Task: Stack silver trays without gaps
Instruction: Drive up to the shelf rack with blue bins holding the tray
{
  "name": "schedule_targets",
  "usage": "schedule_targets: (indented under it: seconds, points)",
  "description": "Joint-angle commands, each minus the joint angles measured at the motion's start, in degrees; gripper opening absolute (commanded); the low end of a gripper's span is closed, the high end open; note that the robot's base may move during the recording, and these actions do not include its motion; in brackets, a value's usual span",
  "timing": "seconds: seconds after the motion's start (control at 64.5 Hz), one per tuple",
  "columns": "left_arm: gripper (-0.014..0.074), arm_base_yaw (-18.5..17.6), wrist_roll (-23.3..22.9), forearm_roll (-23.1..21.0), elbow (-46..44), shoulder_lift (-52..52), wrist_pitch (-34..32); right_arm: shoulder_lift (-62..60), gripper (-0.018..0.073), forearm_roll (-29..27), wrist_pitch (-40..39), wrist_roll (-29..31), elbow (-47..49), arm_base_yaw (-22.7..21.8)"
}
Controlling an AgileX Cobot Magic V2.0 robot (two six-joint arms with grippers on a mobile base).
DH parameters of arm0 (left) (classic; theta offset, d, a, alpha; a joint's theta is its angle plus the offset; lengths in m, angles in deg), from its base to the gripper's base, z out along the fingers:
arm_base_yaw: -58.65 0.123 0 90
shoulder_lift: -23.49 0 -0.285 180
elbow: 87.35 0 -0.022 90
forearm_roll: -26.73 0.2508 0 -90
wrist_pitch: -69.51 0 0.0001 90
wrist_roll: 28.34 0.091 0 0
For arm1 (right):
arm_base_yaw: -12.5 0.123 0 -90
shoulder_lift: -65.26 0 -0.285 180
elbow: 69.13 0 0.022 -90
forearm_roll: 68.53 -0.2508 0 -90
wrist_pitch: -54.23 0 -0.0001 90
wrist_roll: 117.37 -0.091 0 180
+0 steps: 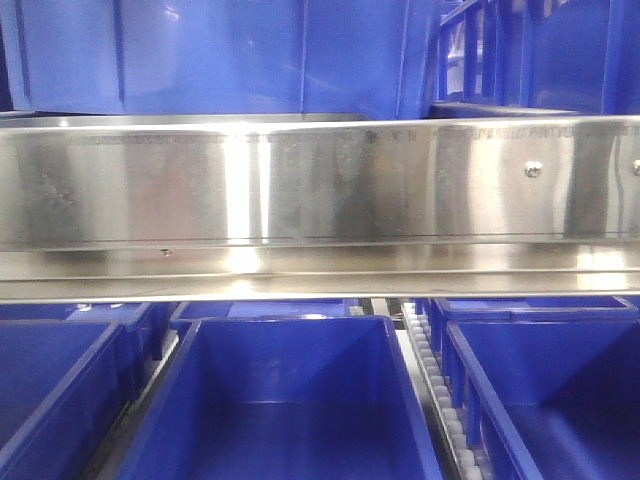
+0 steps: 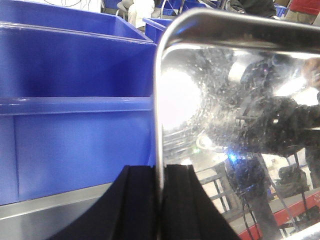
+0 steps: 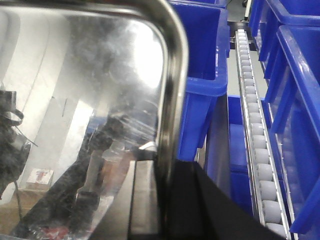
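1. The left gripper (image 2: pixel 160 207) is pinching the rim of a silver tray (image 2: pixel 235 100), its black fingers (image 2: pixel 132 210) pressing from both sides.
2. The right gripper (image 3: pixel 162 200) is likewise clamping a silver tray (image 3: pixel 100 100) by its rim.

Tray (image 2: pixel 225 115) mirror-silver; bins (image 1: pixel 285 400) solid blue; shelf rail (image 1: pixel 300 185) brushed steel-grey; left tool (image 2: pixel 159 172) black; rollers (image 3: pixel 257 150) whitish.

This is looking like a warehouse or factory storage area: blue bins (image 1: pixel 285 400) are sitting in rows on two levels, a roller track (image 3: pixel 256 145) is running between them, and a long steel rail (image 1: pixel 300 185) is spanning the front.
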Motion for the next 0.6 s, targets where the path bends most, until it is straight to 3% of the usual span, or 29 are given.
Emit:
schedule_targets:
  seconds: [0.0, 0.341, 0.589]
  points:
    - [-0.0018, -1.57, -0.02, -5.18, -0.88, 0.47, -2.57, 0.53, -0.0079, -2.09, -9.31, 1.37, 0.45, 0.96]
    - [-0.0018, -1.57, -0.02, -5.18, -0.88, 0.47, -2.57, 0.53, -0.0079, -2.09, -9.63, 1.37, 0.45, 0.96]
    - [-0.0018, -1.57, -0.02, -5.18, -0.88, 0.47, -2.57, 0.53, -0.0079, -2.09, -15.37, 1.37, 0.45, 0.96]
